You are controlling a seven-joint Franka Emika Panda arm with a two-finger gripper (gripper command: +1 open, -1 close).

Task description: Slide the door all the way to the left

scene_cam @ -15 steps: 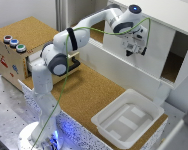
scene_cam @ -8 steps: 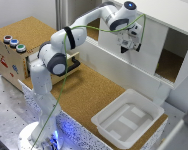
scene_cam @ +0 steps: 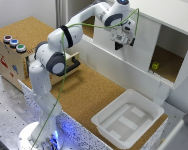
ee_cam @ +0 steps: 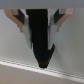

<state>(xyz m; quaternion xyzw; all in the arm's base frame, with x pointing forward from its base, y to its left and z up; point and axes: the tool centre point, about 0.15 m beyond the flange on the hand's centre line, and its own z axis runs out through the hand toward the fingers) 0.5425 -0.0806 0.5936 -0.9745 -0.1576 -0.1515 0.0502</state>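
The cabinet (scene_cam: 180, 20) stands along the rear edge of the counter (scene_cam: 89, 92). The door (scene_cam: 126, 42) covers the cabinet's middle. The gripper (scene_cam: 123, 44) is positioned in front of the door, apparently touching it. The tray (scene_cam: 128, 120) sits at the counter's front corner, toward the exterior view's right.

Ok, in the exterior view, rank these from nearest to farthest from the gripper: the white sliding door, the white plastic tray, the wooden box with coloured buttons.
From the gripper:
1. White sliding door, directly behind it.
2. White plastic tray, low on the exterior view's right.
3. Wooden box with coloured buttons, at the exterior view's far left.
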